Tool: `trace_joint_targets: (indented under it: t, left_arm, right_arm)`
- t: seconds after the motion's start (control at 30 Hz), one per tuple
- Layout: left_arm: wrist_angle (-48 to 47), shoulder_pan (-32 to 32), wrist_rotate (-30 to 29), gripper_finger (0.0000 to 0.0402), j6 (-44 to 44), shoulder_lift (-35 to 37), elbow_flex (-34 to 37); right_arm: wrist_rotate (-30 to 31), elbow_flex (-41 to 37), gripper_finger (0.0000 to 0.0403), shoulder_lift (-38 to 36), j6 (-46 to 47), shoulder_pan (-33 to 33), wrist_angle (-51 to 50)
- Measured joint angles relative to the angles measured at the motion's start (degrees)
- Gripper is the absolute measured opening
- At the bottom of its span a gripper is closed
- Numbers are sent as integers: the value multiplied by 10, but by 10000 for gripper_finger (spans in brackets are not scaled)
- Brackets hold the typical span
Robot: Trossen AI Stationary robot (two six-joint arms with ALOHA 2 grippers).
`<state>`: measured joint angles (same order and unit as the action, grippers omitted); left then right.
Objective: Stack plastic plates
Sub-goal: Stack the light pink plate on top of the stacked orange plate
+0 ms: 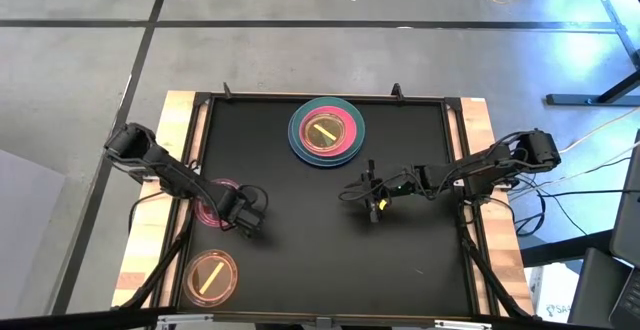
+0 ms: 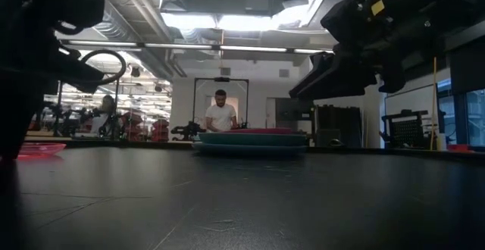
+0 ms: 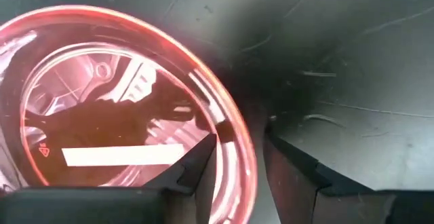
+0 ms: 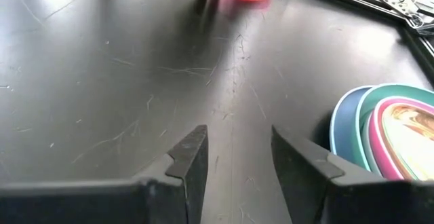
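Seen from above, a black surface (image 1: pixel 320 270) carries a stack of plates (image 1: pixel 326 131) at its far middle: blue at the bottom, then teal, pink and a translucent orange one on top, four in all. Two single plates lie on the left: a translucent red plate (image 1: pixel 218 203) and, nearer the front corner, an orange plate (image 1: pixel 211 276). The left gripper (image 1: pixel 250 217) sits at the red plate's rim with jaws released, one finger over the plate's inner edge, the other outside it, so the rim lies between them. The right gripper (image 1: pixel 376 205) hovers mid-surface, jaws released and empty, the stack just beyond it.
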<state>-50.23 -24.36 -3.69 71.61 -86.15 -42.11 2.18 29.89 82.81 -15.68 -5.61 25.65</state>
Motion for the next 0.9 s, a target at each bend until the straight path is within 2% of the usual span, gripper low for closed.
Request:
trace_joint_targets:
  t: [0.3,0.73,0.9]
  left_arm:
    - [4,-1,-11,110,-40,2,12]
    - [-6,0,-26,12,-168,-1,5]
    - [-5,0,-59,5,-233,-1,-23]
  right_arm:
    - [0,0,152,0,0,0,0]
    - [0,0,152,0,0,0,0]
    - [0,0,152,0,0,0,0]
